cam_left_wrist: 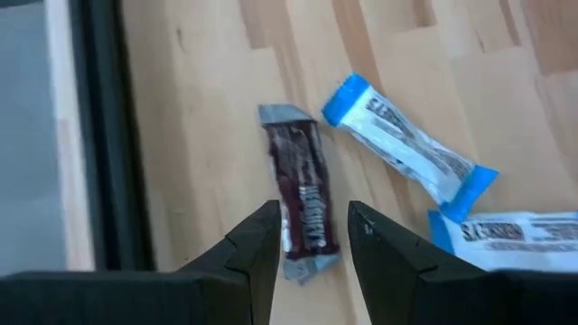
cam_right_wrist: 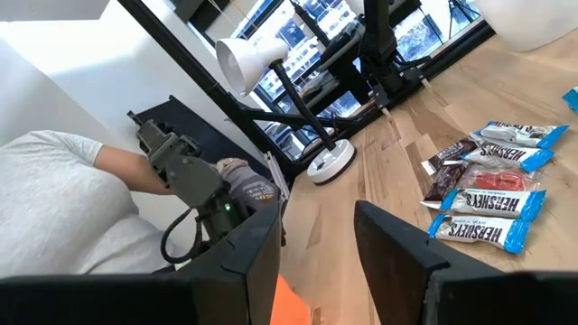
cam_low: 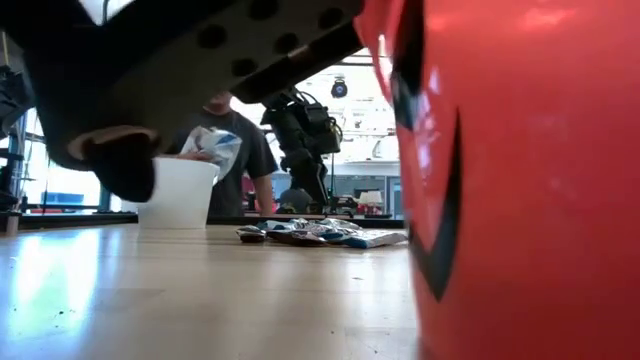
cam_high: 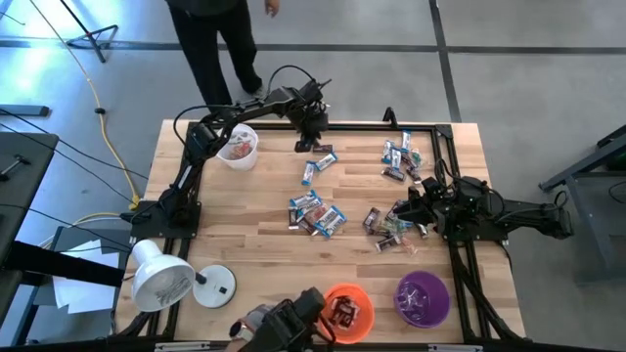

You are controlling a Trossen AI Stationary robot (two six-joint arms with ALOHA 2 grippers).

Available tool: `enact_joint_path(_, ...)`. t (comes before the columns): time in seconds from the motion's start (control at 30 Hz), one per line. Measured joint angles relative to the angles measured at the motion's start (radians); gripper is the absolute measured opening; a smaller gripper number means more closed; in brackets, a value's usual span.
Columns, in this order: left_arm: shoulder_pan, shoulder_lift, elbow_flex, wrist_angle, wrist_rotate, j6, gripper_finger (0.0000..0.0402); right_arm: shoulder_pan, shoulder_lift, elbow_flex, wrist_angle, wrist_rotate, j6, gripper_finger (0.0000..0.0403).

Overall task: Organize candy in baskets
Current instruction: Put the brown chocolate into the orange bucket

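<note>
"HERSHEY'S" on blue candy (cam_right_wrist: 479, 231)

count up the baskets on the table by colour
white basket: 1
orange basket: 1
purple basket: 1
total: 3

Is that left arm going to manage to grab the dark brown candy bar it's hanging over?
Probably yes. The left gripper has its fingers open on either side of the dark brown candy bar, which lies alone on the bare table; the blue-and-white bar lies apart, clear of the fingers.
</note>
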Motion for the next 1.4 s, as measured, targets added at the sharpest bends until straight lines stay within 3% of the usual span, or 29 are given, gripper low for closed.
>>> enact_joint_path(0.57, -0.005, 0.000, 0.000, -0.040, -0.039, -0.162, 0.0116, 0.000, 0.000, 0.000, 0.000, 0.000, 0.000, 0.0138)
enact_joint_path(0.77, -0.012, -0.001, 0.000, -0.031, -0.041, -0.293, 0.0116, 0.000, 0.000, 0.000, 0.000, 0.000, 0.000, 0.0138)
enact_joint_path(0.97, -0.032, -0.002, 0.000, -0.035, -0.197, -0.338, 0.0116, 0.000, 0.000, 0.000, 0.000, 0.000, 0.000, 0.0138)
enact_joint_path(1.4, -0.060, -0.004, 0.000, -0.037, -0.233, -0.368, 0.0116, 0.000, 0.000, 0.000, 0.000, 0.000, 0.000, 0.0138)
